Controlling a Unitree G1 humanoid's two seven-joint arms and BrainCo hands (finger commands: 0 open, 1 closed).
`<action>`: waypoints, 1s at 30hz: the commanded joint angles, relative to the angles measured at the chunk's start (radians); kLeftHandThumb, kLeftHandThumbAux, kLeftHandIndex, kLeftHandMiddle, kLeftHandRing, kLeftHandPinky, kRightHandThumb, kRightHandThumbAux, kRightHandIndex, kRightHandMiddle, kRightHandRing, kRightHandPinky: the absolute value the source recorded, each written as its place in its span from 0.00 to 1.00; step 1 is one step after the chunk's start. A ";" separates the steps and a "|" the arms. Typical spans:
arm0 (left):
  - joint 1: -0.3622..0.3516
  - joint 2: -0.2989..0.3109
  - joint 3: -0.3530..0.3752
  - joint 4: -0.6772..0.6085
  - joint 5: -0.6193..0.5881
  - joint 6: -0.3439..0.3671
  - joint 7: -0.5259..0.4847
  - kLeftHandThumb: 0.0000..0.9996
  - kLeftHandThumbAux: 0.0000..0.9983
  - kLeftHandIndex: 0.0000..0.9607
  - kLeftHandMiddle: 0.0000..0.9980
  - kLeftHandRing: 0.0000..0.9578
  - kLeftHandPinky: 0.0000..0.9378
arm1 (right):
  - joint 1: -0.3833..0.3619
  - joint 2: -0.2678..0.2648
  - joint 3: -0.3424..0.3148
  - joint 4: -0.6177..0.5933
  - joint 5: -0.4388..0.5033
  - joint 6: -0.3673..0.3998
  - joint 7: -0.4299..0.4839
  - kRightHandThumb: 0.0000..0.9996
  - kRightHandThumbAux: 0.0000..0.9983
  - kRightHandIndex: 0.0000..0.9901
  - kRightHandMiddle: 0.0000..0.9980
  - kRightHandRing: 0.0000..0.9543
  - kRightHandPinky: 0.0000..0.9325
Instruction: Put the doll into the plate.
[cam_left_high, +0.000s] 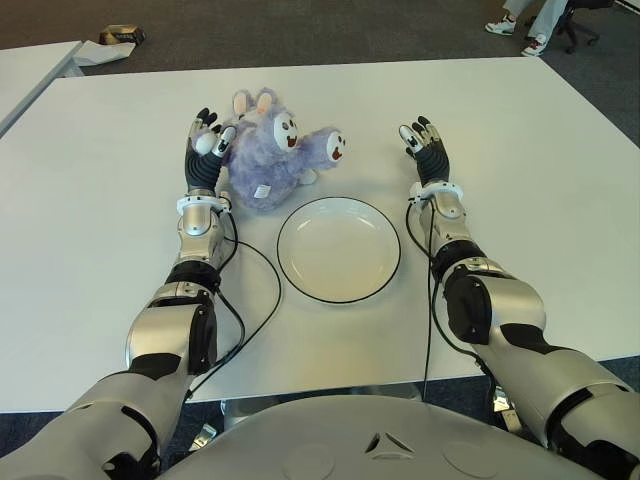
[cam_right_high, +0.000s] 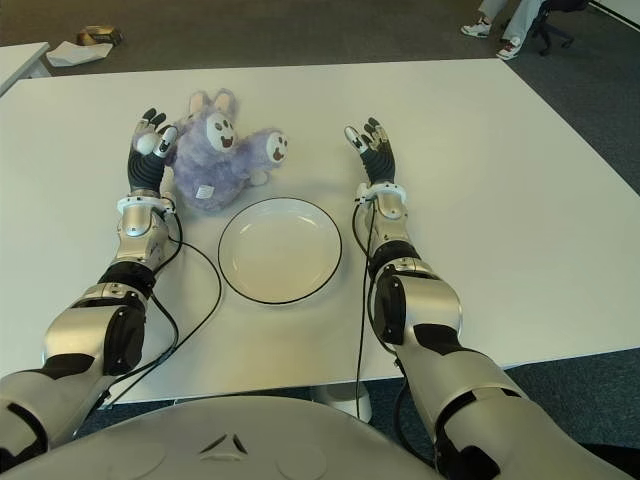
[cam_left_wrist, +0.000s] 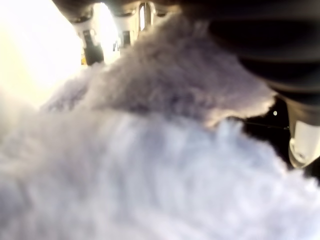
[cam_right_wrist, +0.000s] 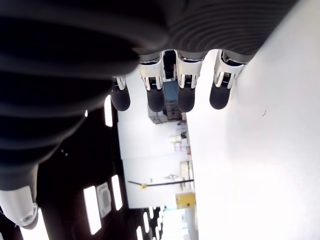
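Doll pressed against spread left hand

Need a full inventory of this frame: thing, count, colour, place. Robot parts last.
doll: 1, purple plush, on table behind the plate, left of centre.
plate: 1, white with dark rim, empty, centre front.
table: 1, white.
second table: 1, white, far left.
person's feet: white shoes, far right on floor.
left hand: against the doll's left side, not clearly closed on it.
right hand: fingers spread, empty, right of the plate.
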 joint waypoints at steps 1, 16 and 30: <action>0.091 -0.023 -0.003 0.041 0.008 -0.003 0.007 0.00 0.48 0.00 0.11 0.11 0.12 | 0.076 0.027 -0.003 0.047 0.011 0.039 0.003 0.10 0.56 0.03 0.06 0.06 0.07; 0.092 -0.029 -0.006 0.039 0.011 -0.004 0.012 0.00 0.49 0.00 0.11 0.12 0.13 | 0.078 0.022 0.003 0.046 0.009 0.036 0.002 0.10 0.57 0.02 0.06 0.06 0.08; 0.088 -0.028 -0.006 0.048 0.010 0.001 0.006 0.00 0.49 0.00 0.10 0.11 0.13 | 0.076 0.017 0.009 0.048 0.006 0.042 0.002 0.10 0.56 0.03 0.06 0.06 0.09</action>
